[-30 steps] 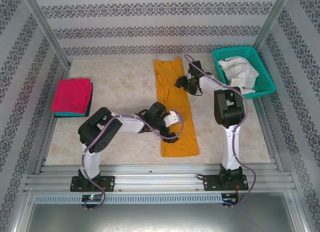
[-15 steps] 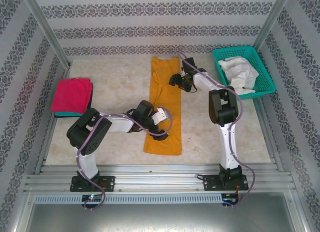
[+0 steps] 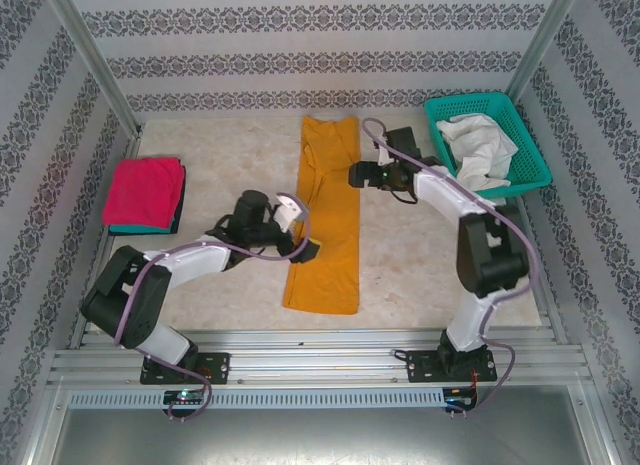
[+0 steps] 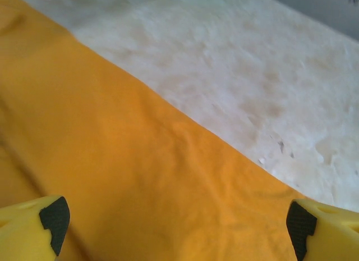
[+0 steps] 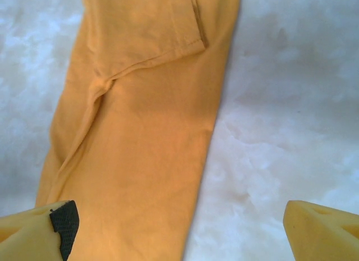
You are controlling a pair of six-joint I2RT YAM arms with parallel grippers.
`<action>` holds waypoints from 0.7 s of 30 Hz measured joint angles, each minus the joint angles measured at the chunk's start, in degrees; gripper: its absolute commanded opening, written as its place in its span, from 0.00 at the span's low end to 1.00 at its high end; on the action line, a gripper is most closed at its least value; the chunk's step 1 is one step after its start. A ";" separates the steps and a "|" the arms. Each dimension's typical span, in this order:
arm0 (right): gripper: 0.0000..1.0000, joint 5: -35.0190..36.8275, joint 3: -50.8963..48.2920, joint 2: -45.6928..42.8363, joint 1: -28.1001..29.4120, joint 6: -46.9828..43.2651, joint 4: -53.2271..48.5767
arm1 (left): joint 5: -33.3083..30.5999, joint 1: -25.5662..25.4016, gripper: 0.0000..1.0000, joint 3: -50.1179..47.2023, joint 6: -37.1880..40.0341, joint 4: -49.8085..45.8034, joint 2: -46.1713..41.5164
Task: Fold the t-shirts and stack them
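Lying folded into a long, narrow strip, the mustard-orange t-shirt (image 3: 328, 210) stretches across the middle of the bench (image 3: 230, 150), one short end toward the arm bases and the other toward the far wall. In the right wrist view a sleeve hem and a slanting crease mark the shirt's (image 5: 140, 132) upper part.

The left gripper (image 3: 304, 250) sits at the shirt's left edge, in its near half. Its fingers stand wide apart over the orange cloth (image 4: 112, 177) with nothing between them, and they do not touch it. The right gripper (image 3: 358, 175) is at the shirt's right edge, in its far half. Its fingers are also spread wide and hold nothing, one over the cloth and the other over bare bench.

Well to the left of the orange shirt, a folded magenta t-shirt (image 3: 145, 190) rests on a teal t-shirt (image 3: 140, 228). Well to its right, past the right arm, a teal basket (image 3: 475, 100) holds crumpled white cloth (image 3: 475, 145).
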 measured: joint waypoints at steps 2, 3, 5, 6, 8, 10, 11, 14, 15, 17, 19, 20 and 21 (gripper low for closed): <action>0.98 0.04 -4.92 -5.14 0.74 -3.34 1.88 | 1.31 3.58 1.00 -0.66 -2.01 0.22 -0.98; 0.98 0.17 -7.58 -7.80 1.66 -5.64 2.75 | 1.79 5.20 1.00 -0.96 -3.06 0.33 -1.29; 0.98 0.17 -11.72 -11.87 4.48 -10.19 3.30 | 3.02 8.00 1.00 -1.68 -5.03 0.74 -1.95; 0.98 0.15 -13.53 -13.68 6.78 -13.40 3.21 | 3.67 9.25 1.00 -2.14 -5.97 1.03 -2.32; 0.98 -0.37 -15.98 -16.11 11.52 -19.82 2.40 | 4.66 11.10 1.00 -2.80 -7.08 1.22 -3.10; 0.98 -0.50 -17.73 -17.66 17.35 -26.91 0.59 | 5.53 12.52 1.00 -3.50 -7.50 1.40 -3.85; 0.98 -0.50 -18.23 -17.92 20.70 -30.60 -0.94 | 5.86 13.18 1.00 -3.96 -7.50 1.42 -4.33; 0.98 -0.98 -18.71 -17.62 28.24 -37.70 -5.42 | 6.29 14.95 1.00 -5.38 -7.30 1.36 -6.12; 0.98 -0.96 -18.78 -17.38 30.16 -39.47 -6.82 | 6.49 15.58 1.00 -5.88 -7.28 1.36 -6.99; 0.97 -0.79 -18.82 -16.46 33.31 -41.75 -8.90 | 6.56 16.55 1.00 -6.71 -6.99 1.29 -8.72; 0.95 -0.61 -18.84 -15.06 36.13 -43.06 -10.19 | 6.14 17.00 1.00 -7.13 -6.29 1.11 -10.27; 0.93 -0.37 -18.86 -14.12 37.62 -43.52 -10.64 | 5.99 17.14 1.00 -7.15 -5.86 0.98 -10.86; 0.91 -0.09 -18.86 -13.16 38.99 -43.85 -10.95 | 5.88 17.18 1.00 -7.17 -5.57 0.96 -11.26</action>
